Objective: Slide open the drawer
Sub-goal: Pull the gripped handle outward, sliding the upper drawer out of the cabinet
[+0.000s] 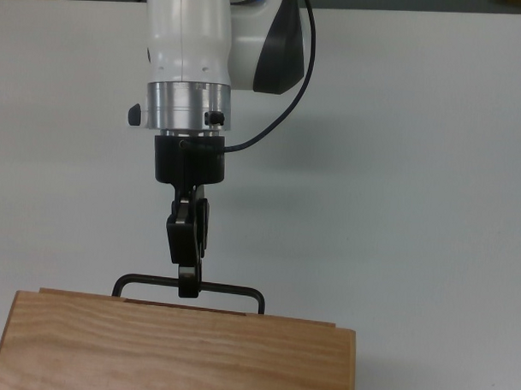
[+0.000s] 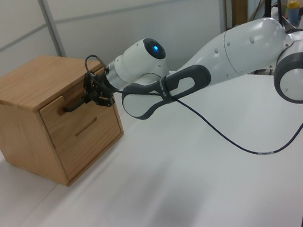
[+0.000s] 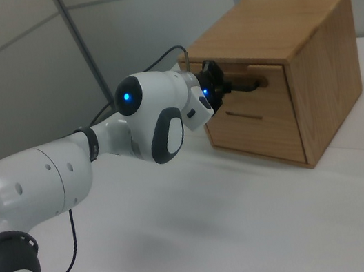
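You have one gripper (image 1: 188, 287), fingers clamped on black bar handle (image 1: 227, 290) of upper drawer (image 2: 74, 102), top of wooden cabinet (image 2: 26, 83). Two drawers counted; lower drawer (image 2: 87, 142) shut. One white table (image 1: 416, 166).

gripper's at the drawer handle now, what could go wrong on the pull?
1. The gripper meets the thin handle near its middle in the top view; a crooked pull might skew the drawer and jam it.
2. The bar is thin, so the gripper may slip off.
3. The cabinet stands loose on the table; it could slide along instead.
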